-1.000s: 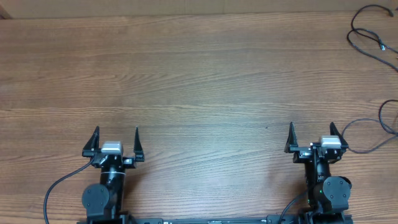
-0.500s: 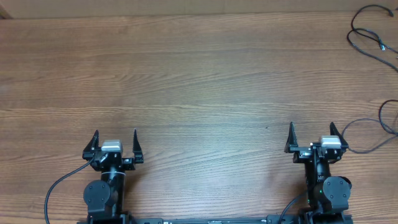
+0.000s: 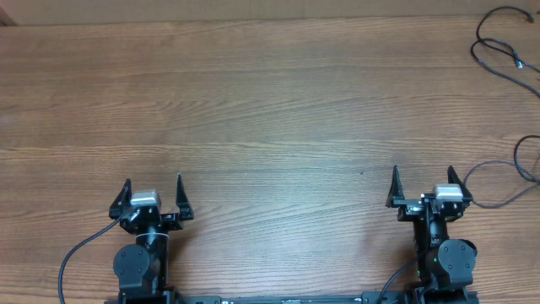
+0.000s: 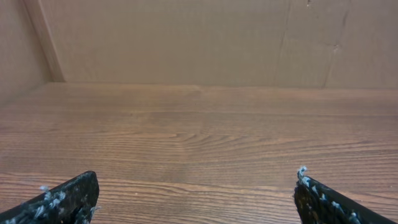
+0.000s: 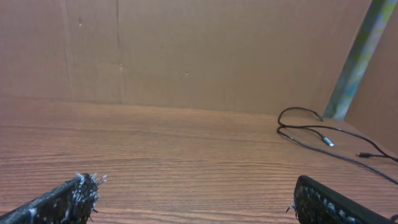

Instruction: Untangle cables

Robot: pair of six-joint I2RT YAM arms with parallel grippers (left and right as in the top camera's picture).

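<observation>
The cables [image 3: 496, 49] are thin black cords lying in loose loops at the far right corner of the wooden table [image 3: 270, 101]. They also show in the right wrist view [image 5: 309, 129], with small plug ends. Another thin black cord [image 3: 525, 165] loops at the right edge and runs toward my right gripper. My left gripper [image 3: 153, 181] is open and empty near the front edge on the left; no cable shows between its jaws in its wrist view [image 4: 194, 186]. My right gripper [image 3: 423, 171] is open and empty near the front right [image 5: 194, 186], well short of the cables.
Cardboard walls [image 4: 186, 37] stand along the far and side edges of the table. A thicker black arm cable [image 3: 80, 253] curves off the left arm base. A greenish post [image 5: 357, 56] stands at the far right corner.
My left gripper has shifted slightly left and back toward the front edge. The right gripper and the cables have not moved.
</observation>
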